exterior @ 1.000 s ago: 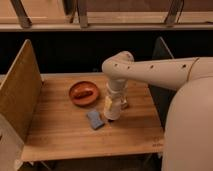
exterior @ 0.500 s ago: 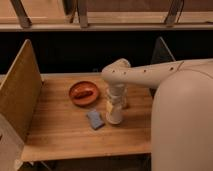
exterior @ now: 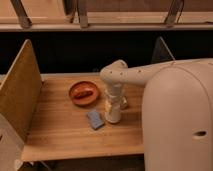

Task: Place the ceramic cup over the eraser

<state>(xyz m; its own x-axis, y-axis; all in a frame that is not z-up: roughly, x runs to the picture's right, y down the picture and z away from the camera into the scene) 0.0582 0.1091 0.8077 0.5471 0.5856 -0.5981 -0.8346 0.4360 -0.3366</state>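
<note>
We see our gripper (exterior: 113,111) pressed together low over the worktop (exterior: 65,132), just beside the blue pad (exterior: 95,119), near the orange-brown bowl (exterior: 83,93).

I see a light wooden table (exterior: 65,135) under warm, dim light, a tall board panel (exterior: 20,90) along its left edge, a dark gap behind, and a pale rail (exterior: 105,22) above.

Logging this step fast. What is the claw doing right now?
Claw: shut, low over the table beside the blue pad; whether it holds the white thing there cannot be told.
</note>
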